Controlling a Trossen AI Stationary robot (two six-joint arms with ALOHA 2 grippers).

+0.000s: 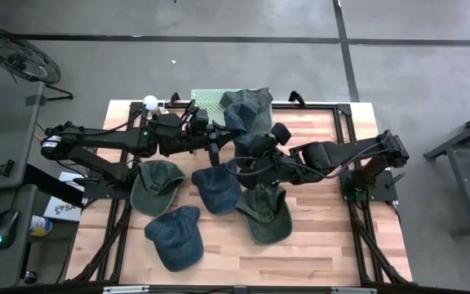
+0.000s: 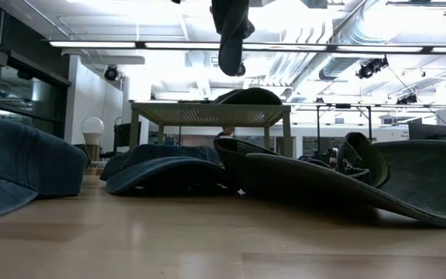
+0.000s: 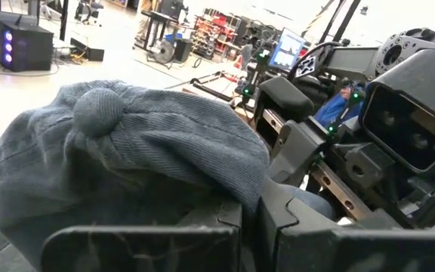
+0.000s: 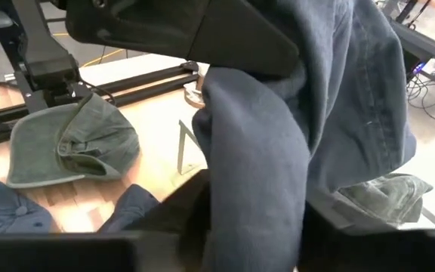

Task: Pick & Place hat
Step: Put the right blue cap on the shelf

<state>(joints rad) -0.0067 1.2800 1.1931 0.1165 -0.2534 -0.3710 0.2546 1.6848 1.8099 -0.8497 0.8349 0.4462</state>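
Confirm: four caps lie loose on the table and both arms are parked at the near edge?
Not quite. Four caps do lie loose, but the arms aren't parked: in the high view the left gripper and right gripper meet mid-table, a blue hat hanging between them.

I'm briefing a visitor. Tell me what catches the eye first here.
Both arms meet over the table's middle, holding a blue-grey hat up between them: the left end effector is shut on it and the right end effector is at it too. Below, four more caps lie scattered on the wooden table, and another rests on a green stand at the far edge.
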